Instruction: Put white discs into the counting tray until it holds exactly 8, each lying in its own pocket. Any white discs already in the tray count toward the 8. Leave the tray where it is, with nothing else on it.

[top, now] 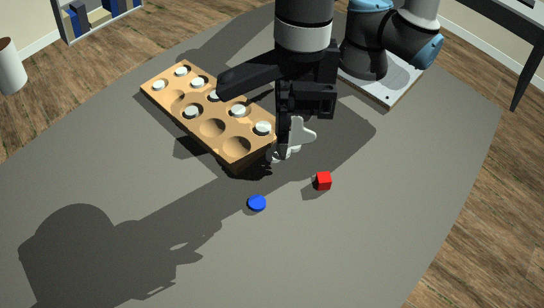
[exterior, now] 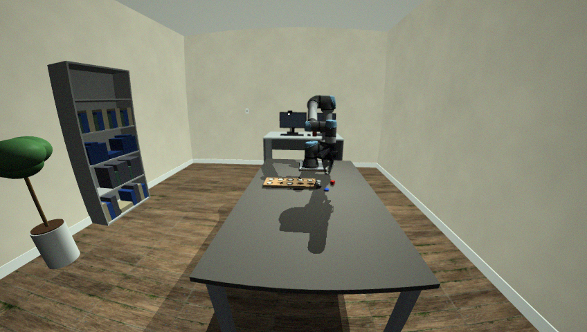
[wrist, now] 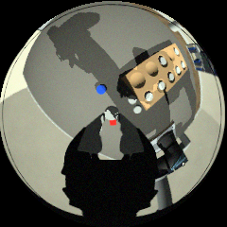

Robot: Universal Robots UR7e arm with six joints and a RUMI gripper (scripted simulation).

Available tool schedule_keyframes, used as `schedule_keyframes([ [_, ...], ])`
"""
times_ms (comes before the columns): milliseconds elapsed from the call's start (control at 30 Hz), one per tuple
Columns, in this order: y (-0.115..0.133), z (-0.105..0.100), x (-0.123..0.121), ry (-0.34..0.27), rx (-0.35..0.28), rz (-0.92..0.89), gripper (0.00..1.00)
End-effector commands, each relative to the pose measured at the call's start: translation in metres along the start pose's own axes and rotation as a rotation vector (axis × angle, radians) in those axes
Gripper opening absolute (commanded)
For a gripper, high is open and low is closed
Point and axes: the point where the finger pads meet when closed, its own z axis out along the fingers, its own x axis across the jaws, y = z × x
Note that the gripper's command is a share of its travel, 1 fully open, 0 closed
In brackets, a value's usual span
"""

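Just off the near end of the wooden counting tray [top: 167, 99], the gripper [top: 281, 152] hangs with its jaws pinching a white disc [top: 273, 155] between the fingertips. Seven white discs lie in tray pockets; a red cube [top: 323, 179] and blue disc [top: 256, 202] rest beyond that tray end.

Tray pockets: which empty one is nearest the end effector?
The corner pocket at the tray's end beside the end effector; both other empties lie farther away.
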Motion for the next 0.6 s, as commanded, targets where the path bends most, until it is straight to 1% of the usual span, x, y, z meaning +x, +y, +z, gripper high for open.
schedule_keyframes([
  [0,-0.044,-0.002,0.021,-0.002,0.000,-0.002,0.00],
  [67,-0.064,-0.003,0.033,-0.002,0.000,-0.002,0.00],
  [133,-0.064,-0.003,0.033,-0.002,0.000,-0.002,0.00],
  [333,-0.127,-0.005,0.083,-0.002,-0.001,-0.002,0.00],
  [367,-0.127,-0.005,0.083,-0.002,-0.001,-0.002,0.00],
  [467,-0.157,-0.007,0.113,-0.002,-0.001,-0.002,0.00],
  [500,-0.157,-0.007,0.113,-0.002,-0.001,-0.002,0.00],
  [567,-0.174,-0.008,0.135,-0.002,0.000,-0.002,0.00],
])
